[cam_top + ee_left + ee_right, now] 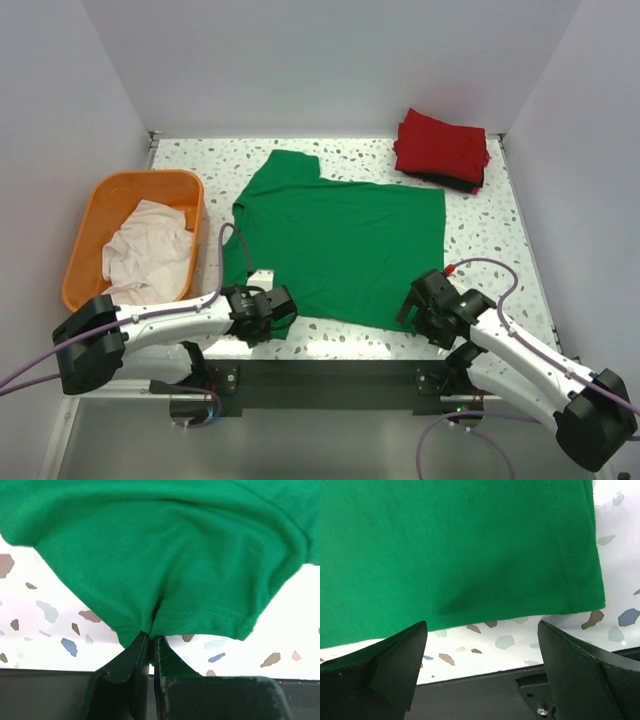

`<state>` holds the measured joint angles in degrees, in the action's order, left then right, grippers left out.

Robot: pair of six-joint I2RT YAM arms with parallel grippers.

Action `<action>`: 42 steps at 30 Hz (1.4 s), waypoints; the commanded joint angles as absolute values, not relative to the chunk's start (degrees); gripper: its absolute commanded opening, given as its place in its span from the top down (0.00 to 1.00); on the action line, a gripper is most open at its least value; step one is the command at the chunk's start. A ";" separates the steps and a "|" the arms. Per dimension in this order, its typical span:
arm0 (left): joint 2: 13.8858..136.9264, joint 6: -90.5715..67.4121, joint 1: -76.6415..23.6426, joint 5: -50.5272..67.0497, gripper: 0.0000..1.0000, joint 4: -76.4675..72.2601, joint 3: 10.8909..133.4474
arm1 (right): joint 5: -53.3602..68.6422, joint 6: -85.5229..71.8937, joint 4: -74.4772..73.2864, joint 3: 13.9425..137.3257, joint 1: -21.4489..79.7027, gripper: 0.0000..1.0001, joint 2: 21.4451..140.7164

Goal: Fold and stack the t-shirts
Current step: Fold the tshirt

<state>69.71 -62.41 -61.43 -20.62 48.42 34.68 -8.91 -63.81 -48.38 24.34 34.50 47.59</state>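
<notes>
Green t-shirt (345,250) flat on speckled table (487,235), white walls (330,60) around

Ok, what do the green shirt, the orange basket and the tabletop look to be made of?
Green shirt: soft matte knit, probably cotton; it wrinkles and shows a stitched hem.
Orange basket: smooth moulded plastic, slightly glossy rim.
Tabletop: white speckled terrazzo look, stone or laminate, cannot tell.
</notes>
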 commanded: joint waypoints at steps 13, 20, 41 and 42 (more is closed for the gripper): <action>68.99 -55.90 -58.36 -21.71 1.00 46.05 39.81 | -16.44 -65.39 -41.57 23.20 34.54 0.71 50.71; 70.05 -53.44 -56.69 -22.85 1.00 45.88 42.36 | -17.31 -62.93 -42.18 25.48 34.54 1.00 50.63; 81.64 -35.43 -44.13 -27.33 1.00 41.40 57.83 | -20.48 -49.15 -44.12 43.67 29.72 1.00 62.31; 82.35 -34.90 -42.82 -27.33 1.00 41.31 58.53 | -20.04 -48.52 -43.08 44.12 27.88 1.00 62.84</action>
